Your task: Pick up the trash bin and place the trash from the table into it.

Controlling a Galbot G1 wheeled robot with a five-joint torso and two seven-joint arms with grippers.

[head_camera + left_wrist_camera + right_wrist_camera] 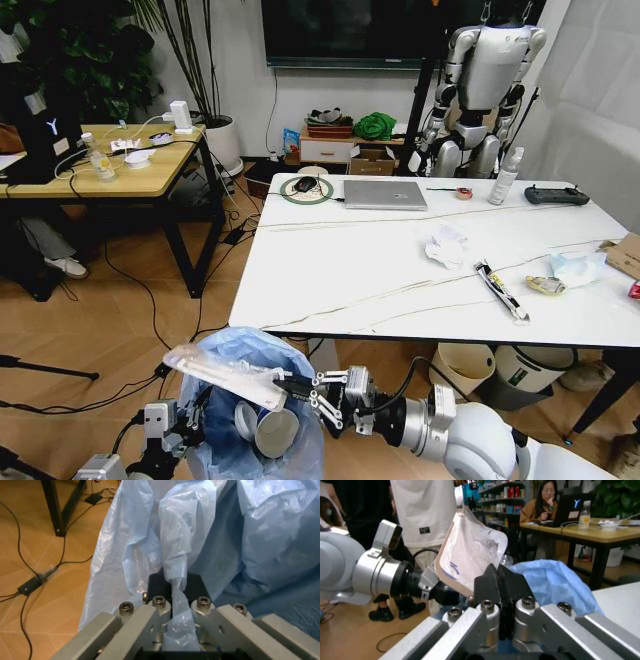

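Trash bin (255, 400) | below table (330, 285) edge | left gripper (175, 583) pinching liner

head view high, wrist views close

The trash bin (255, 395) is lined with thin, crinkled, translucent pale-blue plastic film with a soft sheen. The left gripper (175, 588) has matt black pads and brushed grey metal links with bright screw heads; a fold of the film is pinched between the pads. The right gripper (501, 592) has the same finish and clamps a clear plastic pack (470, 553), glossy and wrinkled over white paper. The table (360, 270) has a smooth, white marble-look top with thin dark veins.
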